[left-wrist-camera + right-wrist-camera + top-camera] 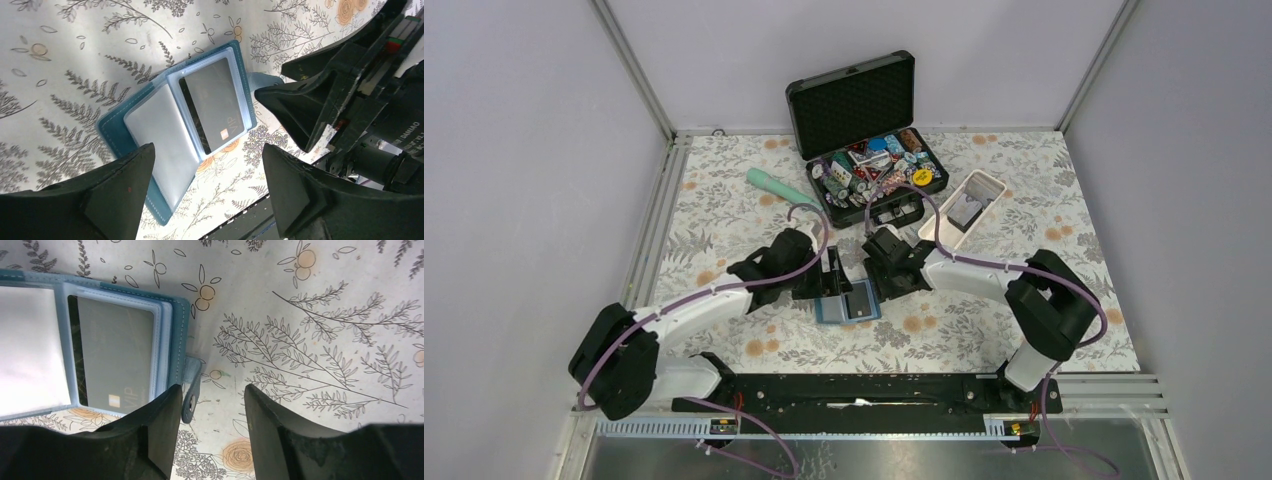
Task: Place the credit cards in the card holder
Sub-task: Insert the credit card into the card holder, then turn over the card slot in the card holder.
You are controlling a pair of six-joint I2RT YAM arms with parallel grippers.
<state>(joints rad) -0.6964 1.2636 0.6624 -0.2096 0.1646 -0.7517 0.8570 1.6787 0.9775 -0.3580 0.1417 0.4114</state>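
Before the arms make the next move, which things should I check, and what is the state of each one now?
1. The teal-blue folding card holder lies open and flat: ok.
2. The dark grey plastic card sits inside its clear sleeve: ok.
3. The left hand is open and empty: ok.
4. The right hand is open and empty: ok.
5. The facing sleeve is free: cannot tell, glare.
6. The long white plastic tray holds another card: cannot tell.

Top camera overhead; wrist cameras close, downward (sharing card holder (155, 135)).
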